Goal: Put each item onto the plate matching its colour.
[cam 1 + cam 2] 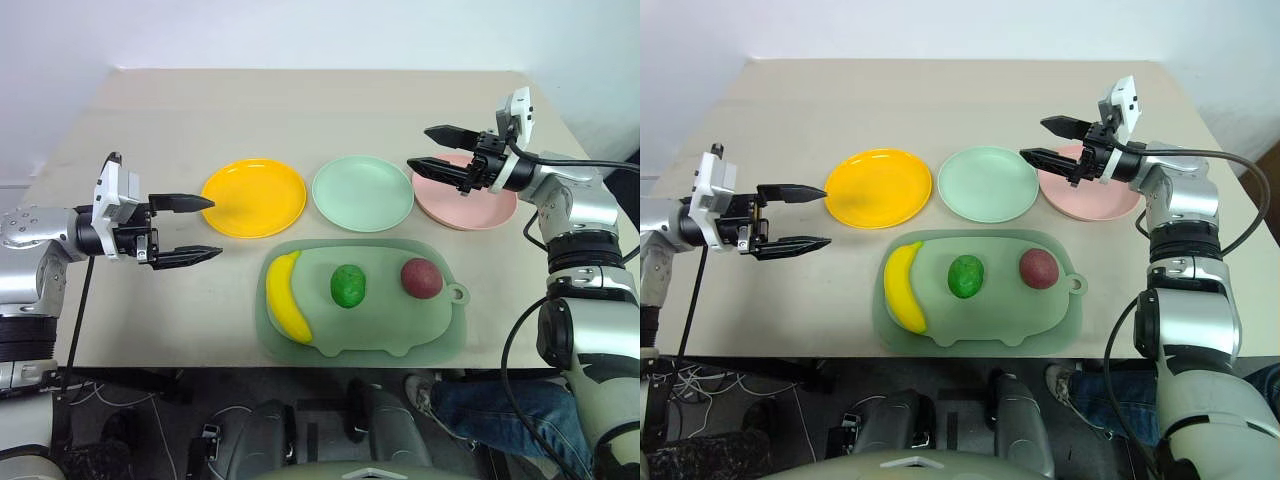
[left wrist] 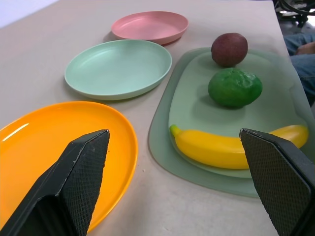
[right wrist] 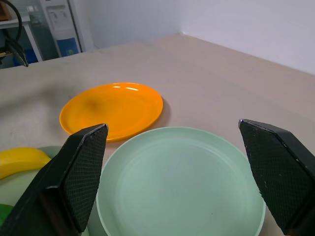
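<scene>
A yellow banana (image 1: pixel 286 298), a bumpy green fruit (image 1: pixel 348 285) and a dark-red fruit (image 1: pixel 421 278) lie side by side on a large pale-green board (image 1: pixel 400 338) at the table's front. Behind the board stand three plates in a row: yellow-orange (image 1: pixel 254 197), mint green (image 1: pixel 362 193) and pink (image 1: pixel 470 205). My left gripper (image 1: pixel 207 228) hovers open to the left of the orange plate, pointing right, with nothing between its fingers. Over the pink plate's left rim my right gripper (image 1: pixel 422 147) is open and empty, pointing left.
The beige table (image 1: pixel 300 110) stretches bare behind the plates. Black cables run along both arms, one (image 1: pixel 78 320) hanging down past the table's front left edge. A person's leg in blue jeans (image 1: pixel 480 415) shows below the table's front right.
</scene>
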Available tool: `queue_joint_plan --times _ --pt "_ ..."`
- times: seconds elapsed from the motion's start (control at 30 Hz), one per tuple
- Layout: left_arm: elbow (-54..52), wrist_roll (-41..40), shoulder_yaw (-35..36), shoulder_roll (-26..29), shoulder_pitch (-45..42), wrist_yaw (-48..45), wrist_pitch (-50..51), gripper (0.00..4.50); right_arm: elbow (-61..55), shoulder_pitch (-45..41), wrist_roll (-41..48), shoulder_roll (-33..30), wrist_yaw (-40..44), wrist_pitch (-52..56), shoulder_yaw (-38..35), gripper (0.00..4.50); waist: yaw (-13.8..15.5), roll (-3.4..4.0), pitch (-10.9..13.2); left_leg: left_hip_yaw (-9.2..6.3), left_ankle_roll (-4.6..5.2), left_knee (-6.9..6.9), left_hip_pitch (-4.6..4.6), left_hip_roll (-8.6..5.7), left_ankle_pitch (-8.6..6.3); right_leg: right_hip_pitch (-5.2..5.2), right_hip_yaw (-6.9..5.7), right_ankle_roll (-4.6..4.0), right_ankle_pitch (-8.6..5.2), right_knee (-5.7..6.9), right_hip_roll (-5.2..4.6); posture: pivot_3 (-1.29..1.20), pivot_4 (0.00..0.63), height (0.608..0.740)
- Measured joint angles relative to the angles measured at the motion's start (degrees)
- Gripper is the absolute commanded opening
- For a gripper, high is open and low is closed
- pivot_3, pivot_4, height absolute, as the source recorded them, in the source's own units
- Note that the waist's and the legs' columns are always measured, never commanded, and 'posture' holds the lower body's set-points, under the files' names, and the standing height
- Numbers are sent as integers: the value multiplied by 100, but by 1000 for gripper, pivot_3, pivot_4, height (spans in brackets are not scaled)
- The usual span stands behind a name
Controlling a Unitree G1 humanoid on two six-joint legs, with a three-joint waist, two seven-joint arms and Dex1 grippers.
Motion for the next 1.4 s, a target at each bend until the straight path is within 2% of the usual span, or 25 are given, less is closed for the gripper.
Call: queue_joint_plan --times 1.13,1.4 --pt "411 134 -89 -126 -292 -170 -231 4440 53 -18 -8 -236 -4 17 -49 4500 0 0 0 1 0 0 0 -1 0 0 0 0 0 0 0 0 150 740" --pt "470 170 -147 -287 -349 -211 -241 4440 -791 641 15 -654 577 664 142 4500 9 -1 0 1 1 1 0 -1 0 0 0 1 0 1 0 0 150 740"
